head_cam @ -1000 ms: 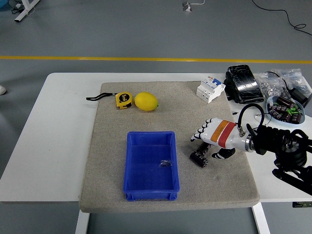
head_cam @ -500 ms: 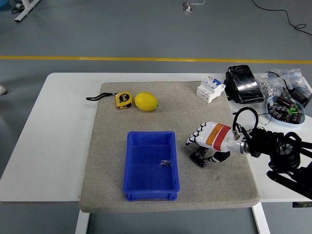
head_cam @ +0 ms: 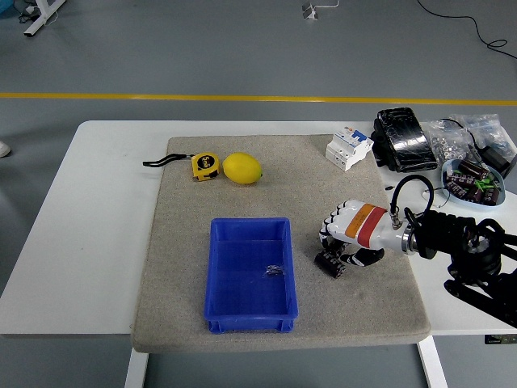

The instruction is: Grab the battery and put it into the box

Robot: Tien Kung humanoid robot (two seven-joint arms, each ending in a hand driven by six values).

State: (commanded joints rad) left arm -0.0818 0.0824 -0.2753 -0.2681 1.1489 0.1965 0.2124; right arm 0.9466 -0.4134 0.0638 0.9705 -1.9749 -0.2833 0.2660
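Since half-second-earlier frame: right hand (head_cam: 346, 234) shifted slightly right, fingers now curled down over battery (head_cam: 330, 263); earlier they were extended. Battery on grey mat (head_cam: 186, 267), just right of blue box (head_cam: 250, 273), apparently pinched between fingertips and thumb; contact partly hidden. Step judged: grasp closing. Next move calls for lift, carry left over box rim, release. Left arm unseen.

White desk (head_cam: 97, 242) sits on a grey floor (head_cam: 202, 48) with a yellow line. A grey felt mat (head_cam: 355, 307) covers its middle. Off the mat, on the bare right side: a black wrapped pack (head_cam: 404, 139) at the far edge, clear bags (head_cam: 464, 136) of small parts beside it, and a bowl (head_cam: 475, 182) of dark batteries nearer.
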